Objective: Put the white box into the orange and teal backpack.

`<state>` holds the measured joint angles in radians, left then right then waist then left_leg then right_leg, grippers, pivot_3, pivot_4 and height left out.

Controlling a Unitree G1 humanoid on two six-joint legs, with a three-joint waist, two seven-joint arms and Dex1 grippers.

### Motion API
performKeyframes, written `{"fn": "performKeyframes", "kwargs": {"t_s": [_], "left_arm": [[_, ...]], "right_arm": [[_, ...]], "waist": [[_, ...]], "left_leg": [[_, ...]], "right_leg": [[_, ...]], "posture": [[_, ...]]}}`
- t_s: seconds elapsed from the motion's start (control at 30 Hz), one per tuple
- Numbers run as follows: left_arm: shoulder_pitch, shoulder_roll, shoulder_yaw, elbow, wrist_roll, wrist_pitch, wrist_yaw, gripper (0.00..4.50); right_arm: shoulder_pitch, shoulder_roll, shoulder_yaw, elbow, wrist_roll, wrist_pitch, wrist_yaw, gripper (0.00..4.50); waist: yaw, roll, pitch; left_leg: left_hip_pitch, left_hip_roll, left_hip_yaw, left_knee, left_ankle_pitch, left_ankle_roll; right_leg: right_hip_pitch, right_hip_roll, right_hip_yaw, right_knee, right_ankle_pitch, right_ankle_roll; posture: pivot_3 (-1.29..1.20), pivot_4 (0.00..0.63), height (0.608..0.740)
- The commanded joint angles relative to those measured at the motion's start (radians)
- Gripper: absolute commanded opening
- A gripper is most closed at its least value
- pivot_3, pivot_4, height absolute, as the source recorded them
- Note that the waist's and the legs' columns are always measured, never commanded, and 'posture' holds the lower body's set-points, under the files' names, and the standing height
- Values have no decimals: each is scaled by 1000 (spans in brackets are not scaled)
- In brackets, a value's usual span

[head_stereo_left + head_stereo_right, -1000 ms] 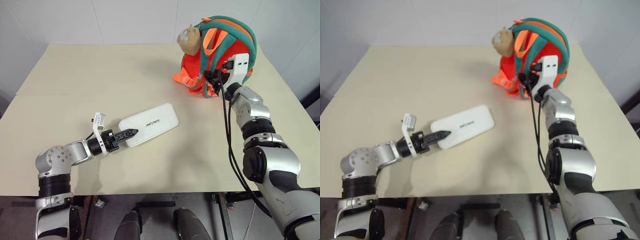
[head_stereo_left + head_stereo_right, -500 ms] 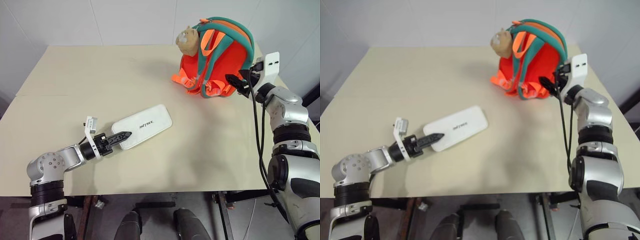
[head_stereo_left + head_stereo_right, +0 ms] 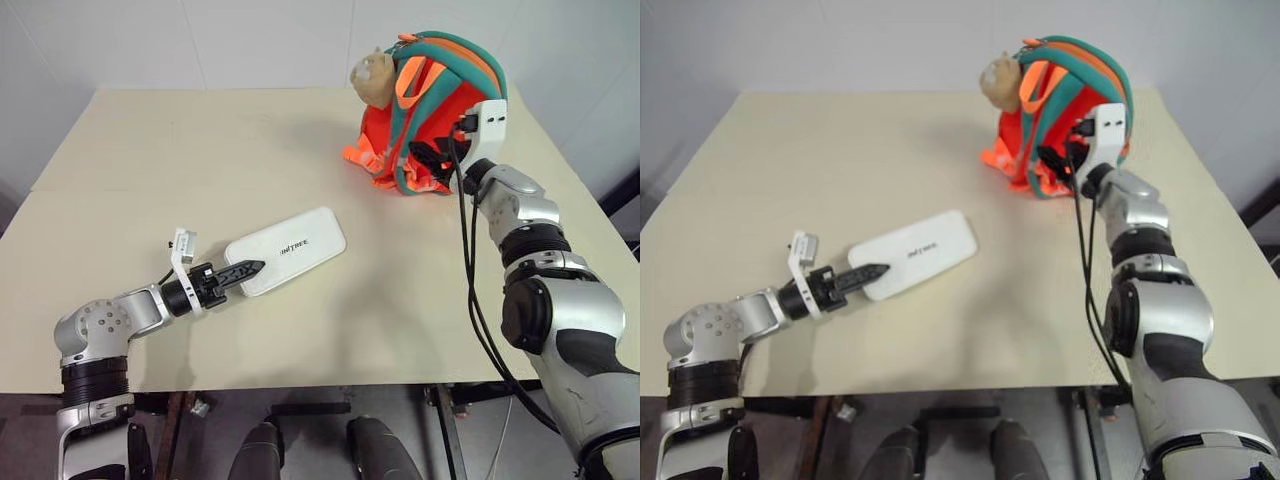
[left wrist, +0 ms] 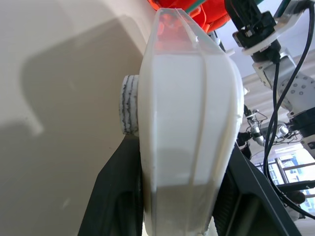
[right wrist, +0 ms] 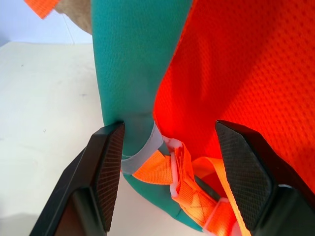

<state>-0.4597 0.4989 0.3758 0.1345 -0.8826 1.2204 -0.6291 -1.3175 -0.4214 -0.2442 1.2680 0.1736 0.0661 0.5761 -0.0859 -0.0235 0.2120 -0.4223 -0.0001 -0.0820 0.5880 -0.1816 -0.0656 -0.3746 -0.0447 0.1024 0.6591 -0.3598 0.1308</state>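
Note:
The white box [image 3: 290,248] is held flat just above the table, left of centre, with small dark lettering on its face. My left gripper [image 3: 245,270] is shut on its near end, and in the left wrist view the box [image 4: 187,123] sits clamped between the two fingers. The orange and teal backpack [image 3: 440,100] stands at the far right, straps facing me. My right gripper [image 3: 428,155] is open at its lower right side. In the right wrist view its fingers [image 5: 110,162] straddle a teal strap [image 5: 133,73] and orange webbing.
A tan plush cat charm [image 3: 373,78] hangs at the backpack's upper left. The beige table [image 3: 200,150] runs to a white wall at the back. Its front edge lies just below my left arm and its right edge close beside the backpack.
My right gripper drew away to the right of the backpack, then came back against its lower straps with wider jaws. The left gripper and the box have hardly moved.

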Motion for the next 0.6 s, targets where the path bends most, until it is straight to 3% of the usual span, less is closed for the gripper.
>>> {"fn": "performKeyframes", "kwargs": {"t_s": [0.03,0.37,0.6], "left_arm": [[2,20,12,-10,-4,3,9,1313],[88,19,66,-76,-37,15,44,1313],[91,12,60,-87,-56,11,64,1313]], "right_arm": [[-69,-1,-24,6,6,-31,-24,3121],[-75,-38,-27,-2,21,28,96,3121],[-98,0,-42,-7,43,62,121,3121]], "waist": [[0,0,0],[0,0,0],[1,0,0]], "left_leg": [[0,0,0,0,0,0],[0,0,1,-3,0,0],[0,0,1,-2,0,0]], "right_leg": [[0,0,0,0,0,0],[-1,0,0,-1,0,0],[-1,0,1,-1,0,0]], "posture": [[0,150,740],[0,150,740],[0,150,740]]}}
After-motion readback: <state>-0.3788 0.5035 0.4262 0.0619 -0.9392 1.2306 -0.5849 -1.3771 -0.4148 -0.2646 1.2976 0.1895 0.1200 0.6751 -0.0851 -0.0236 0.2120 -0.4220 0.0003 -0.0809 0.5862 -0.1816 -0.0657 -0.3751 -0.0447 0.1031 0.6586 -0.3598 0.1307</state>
